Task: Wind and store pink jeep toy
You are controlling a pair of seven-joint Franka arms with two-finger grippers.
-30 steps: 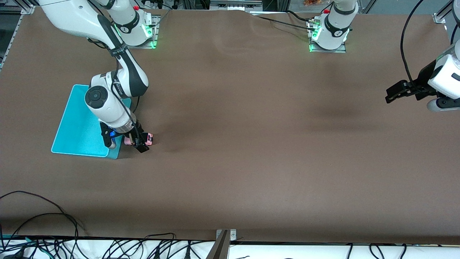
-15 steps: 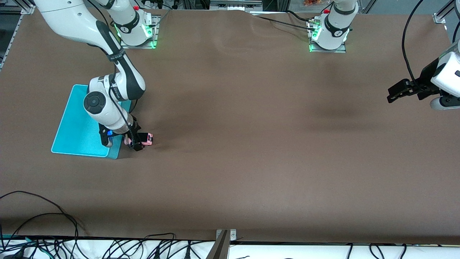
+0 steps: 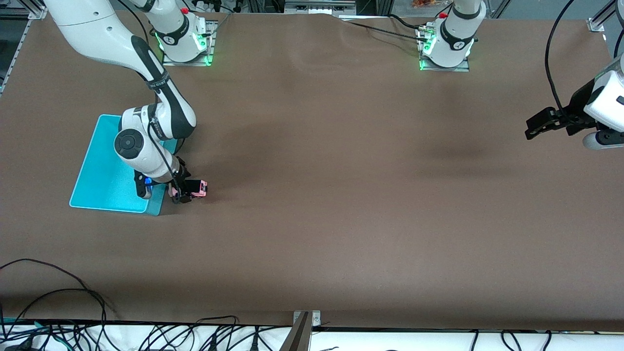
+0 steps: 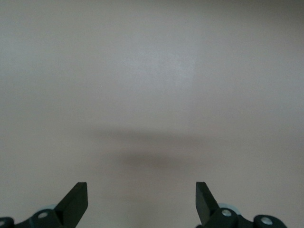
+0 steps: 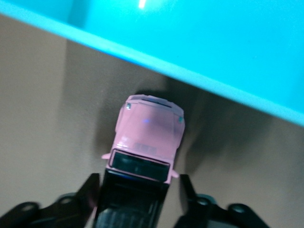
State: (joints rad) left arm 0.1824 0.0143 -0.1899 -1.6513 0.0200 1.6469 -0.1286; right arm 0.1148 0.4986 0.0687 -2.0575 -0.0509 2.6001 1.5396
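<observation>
The pink jeep toy [image 3: 199, 188], pink body with a black roof, stands on the brown table right beside the cyan bin [image 3: 105, 165], at the bin's corner nearer the front camera. My right gripper [image 3: 183, 193] is low over it. In the right wrist view the jeep [image 5: 148, 135] sits between the two fingers of the right gripper [image 5: 137, 187], which is open: one finger is against the roof's side and a small gap shows at the other. The jeep's hood points at the bin wall [image 5: 213, 47]. My left gripper [image 3: 534, 129] hangs open and empty over bare table [image 4: 141, 194].
The bin stands toward the right arm's end of the table and looks empty where it shows. Cables lie along the table edge nearest the front camera [image 3: 58, 292]. The left arm waits at its own end.
My right gripper has come down and shifted slightly toward the bin, now straddling the jeep. The jeep has stayed in place. The left arm has barely moved.
</observation>
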